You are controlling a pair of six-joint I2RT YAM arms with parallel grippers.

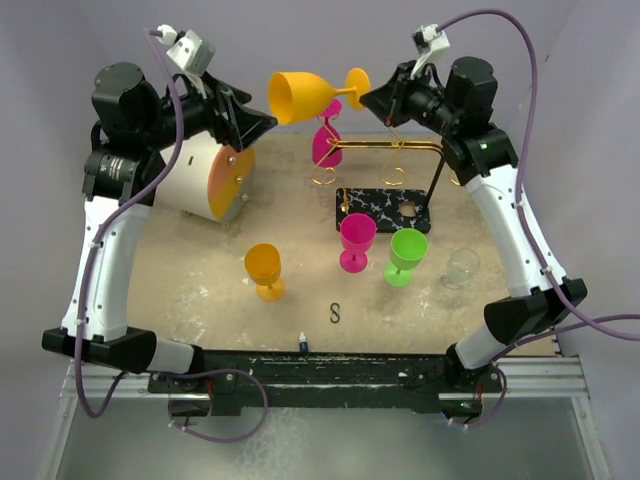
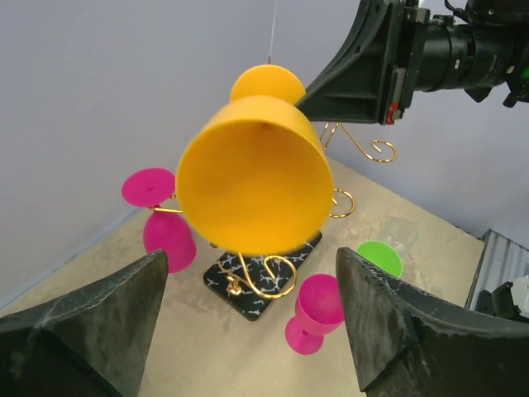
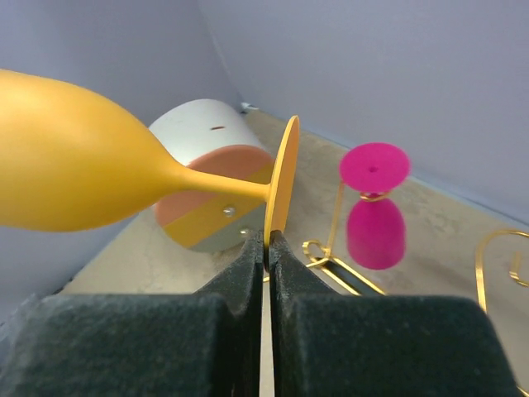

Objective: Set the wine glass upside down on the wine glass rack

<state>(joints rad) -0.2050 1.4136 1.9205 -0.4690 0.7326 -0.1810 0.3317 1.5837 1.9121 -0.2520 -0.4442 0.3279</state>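
Note:
A yellow wine glass (image 1: pixel 300 95) hangs sideways in the air above the back of the table, its mouth facing left. My right gripper (image 1: pixel 366 97) is shut on the rim of its foot (image 3: pixel 283 178), as the right wrist view (image 3: pixel 268 241) shows. My left gripper (image 1: pixel 266 122) is open and empty, just left of and below the bowl's mouth; the bowl (image 2: pixel 252 178) sits above its spread fingers (image 2: pixel 397 322). The wine glass rack (image 1: pixel 390 148), gold wire on a black marbled base (image 1: pixel 383 210), stands below the glass. A pink glass (image 1: pixel 327 140) hangs upside down on its left hook.
An orange glass (image 1: pixel 264 268), a pink glass (image 1: pixel 357 240), a green glass (image 1: pixel 406 252) and a clear glass (image 1: pixel 462 266) stand upright in front of the rack. A white and orange cylinder (image 1: pixel 205 178) lies at the back left. A small S hook (image 1: pixel 335 313) lies near the front.

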